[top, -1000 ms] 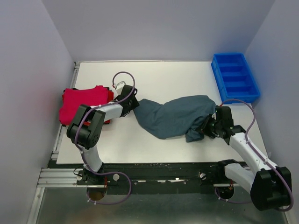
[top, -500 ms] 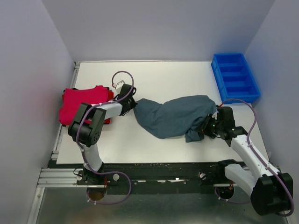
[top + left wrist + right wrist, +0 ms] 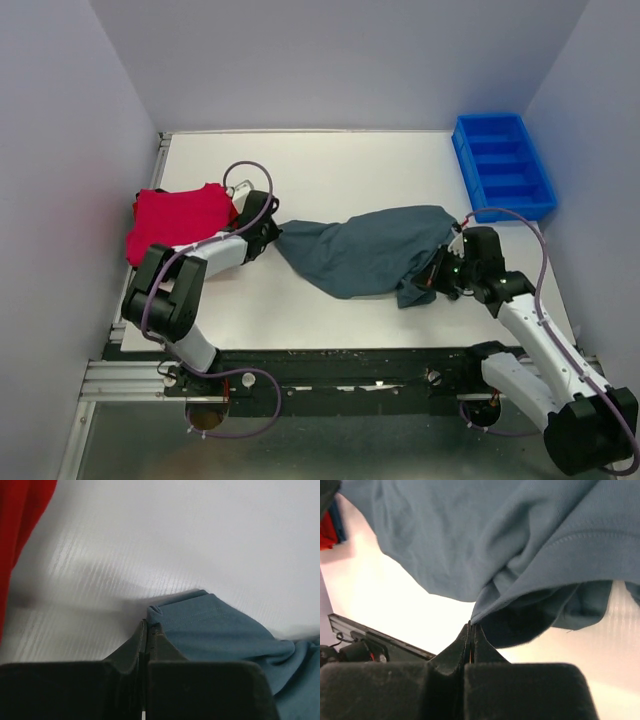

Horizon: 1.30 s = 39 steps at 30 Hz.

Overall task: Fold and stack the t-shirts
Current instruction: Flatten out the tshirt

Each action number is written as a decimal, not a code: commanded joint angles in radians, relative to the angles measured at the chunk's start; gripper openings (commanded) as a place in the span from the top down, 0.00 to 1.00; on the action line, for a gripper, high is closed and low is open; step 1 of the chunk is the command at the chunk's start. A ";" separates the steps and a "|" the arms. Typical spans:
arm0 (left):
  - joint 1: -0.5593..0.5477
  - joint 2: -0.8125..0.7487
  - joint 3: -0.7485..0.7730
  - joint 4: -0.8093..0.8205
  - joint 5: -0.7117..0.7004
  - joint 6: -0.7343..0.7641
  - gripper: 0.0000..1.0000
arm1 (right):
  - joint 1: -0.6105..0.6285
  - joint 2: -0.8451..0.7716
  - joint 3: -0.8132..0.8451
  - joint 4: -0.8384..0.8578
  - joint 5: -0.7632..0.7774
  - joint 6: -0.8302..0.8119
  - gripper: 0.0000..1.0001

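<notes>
"Holding anything on the left?"

"Yes. My left fingers (image 3: 136, 642) are pressed flat together, with a stitched corner of the slate-grey t-shirt (image 3: 365, 250) pinched at their tips, low over the desk (image 3: 340, 165)."

"And the right?"

"My right fingers (image 3: 482, 647) are closed just as tight, nipping a hemmed edge at the shirt's other end. In the right wrist view the cloth hangs in loose folds above them."

"Where does that shirt lie?"

"Across the middle of the desk, strung out between my two arms as a long, rumpled bundle, not folded. Its narrow left tip points toward the red pile, and its wider right end bunches by my right wrist."

"The red ones?"

"The red t-shirts (image 3: 178, 222) sit as a folded pile at the desk's left edge, just beside my left arm and apart from the grey shirt. I cannot tell how many are in it. A strip of red shows along the left border of my left wrist view."

"Anything else?"

"A blue plastic bin (image 3: 503, 165) with compartments stands at the far right corner, close beside the grey shirt's right end."
</notes>
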State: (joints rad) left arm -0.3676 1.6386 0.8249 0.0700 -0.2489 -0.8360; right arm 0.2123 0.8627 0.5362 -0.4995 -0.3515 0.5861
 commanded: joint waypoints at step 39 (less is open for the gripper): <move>0.021 -0.644 0.387 -0.512 -0.448 0.040 1.00 | -0.166 0.283 1.248 -0.482 0.141 -0.128 0.99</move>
State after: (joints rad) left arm -0.3634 0.8700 1.1236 -0.4061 -0.6041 -0.8387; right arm 0.0570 0.9794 1.6997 -0.9176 -0.2012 0.4622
